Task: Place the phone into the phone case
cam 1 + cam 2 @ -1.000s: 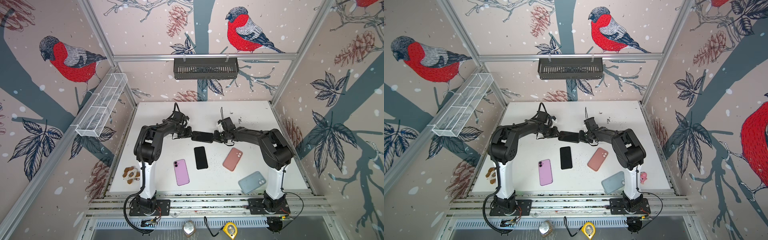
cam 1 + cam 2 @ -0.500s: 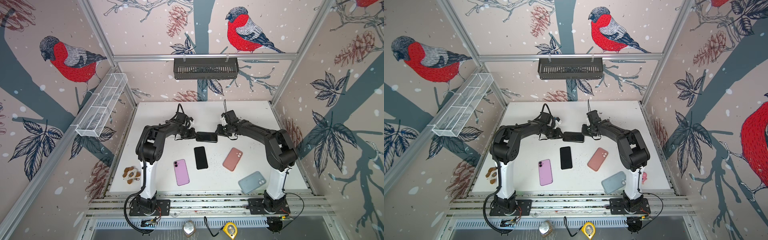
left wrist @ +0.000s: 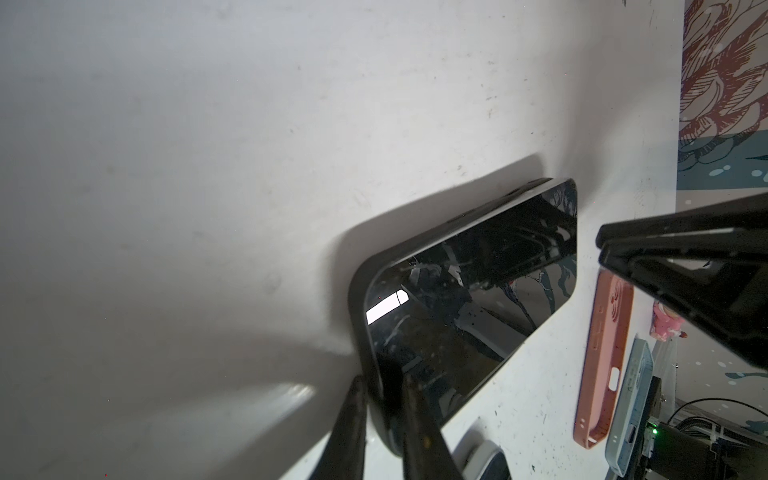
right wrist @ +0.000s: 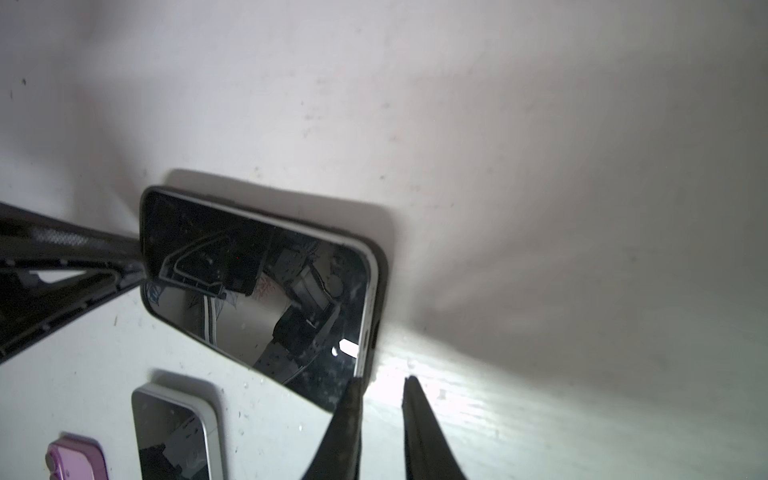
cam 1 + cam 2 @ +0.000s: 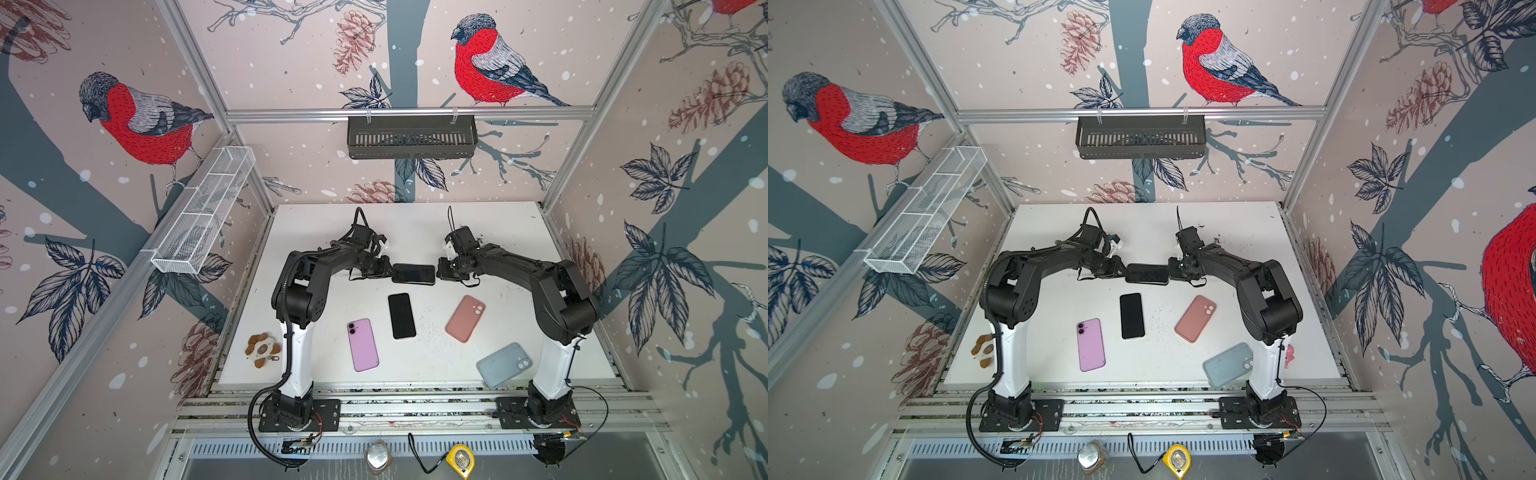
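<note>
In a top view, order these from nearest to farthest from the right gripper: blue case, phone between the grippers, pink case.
1. phone between the grippers: just beside the right gripper, centre.
2. pink case: nearer the front, right of centre.
3. blue case: front right.

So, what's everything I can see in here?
Cased phone: one, black, mid-table between the grippers.
Black phone: one, black, screen up, nearer the front.
Purple phone: one, purple, front left.
Pink case: one, pink, right of the black phone.
Blue case: one, pale blue, front right.
Wire basket: one, white, left wall.
Black basket: one, black, back wall.
Toy: one, brown and white, on the table's left side.
Pink figure: one, pink, beside right arm.
Tape measure: one, yellow, front ledge.
Table: one, white.
Left gripper: one, black, around the cased phone's end.
Right gripper: one, black, slightly open at the other end.
</note>
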Tool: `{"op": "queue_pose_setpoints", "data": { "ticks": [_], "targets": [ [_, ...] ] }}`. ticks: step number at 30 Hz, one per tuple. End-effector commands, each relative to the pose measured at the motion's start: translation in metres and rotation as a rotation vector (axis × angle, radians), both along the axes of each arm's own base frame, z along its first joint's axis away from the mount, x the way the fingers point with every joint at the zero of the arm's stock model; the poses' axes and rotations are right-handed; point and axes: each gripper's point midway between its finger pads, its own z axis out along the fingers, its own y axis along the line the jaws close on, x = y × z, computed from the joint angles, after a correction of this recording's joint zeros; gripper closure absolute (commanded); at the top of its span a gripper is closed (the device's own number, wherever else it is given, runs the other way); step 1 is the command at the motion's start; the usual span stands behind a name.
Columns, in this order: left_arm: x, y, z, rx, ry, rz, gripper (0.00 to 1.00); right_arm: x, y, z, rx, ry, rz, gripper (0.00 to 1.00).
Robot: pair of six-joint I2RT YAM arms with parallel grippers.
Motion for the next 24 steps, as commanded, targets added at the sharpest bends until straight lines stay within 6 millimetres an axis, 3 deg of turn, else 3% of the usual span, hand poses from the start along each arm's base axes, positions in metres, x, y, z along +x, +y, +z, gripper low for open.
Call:
{"op": "queue_pose_setpoints", "data": {
  "ticks": [1, 13, 18, 24],
  "targets": [
    [-0.020, 0.012, -0.021, 0.081, 0.097, 0.005, 0.81, -0.005, 0.010, 0.001, 0.035, -0.011, 0.021, 0.80],
    [-0.022, 0.011, -0.023, 0.086, 0.101, -0.005, 0.81, -0.005, 0.007, -0.010, 0.002, -0.001, 0.005, 0.85],
    [-0.024, 0.009, -0.024, 0.082, 0.108, -0.016, 0.81, -0.004, 0.003, -0.028, -0.048, 0.031, 0.010, 0.95],
    [-0.024, 0.008, -0.023, 0.081, 0.108, -0.018, 0.81, -0.010, 0.006, -0.040, -0.070, 0.051, 0.026, 0.96]
  ]
}}
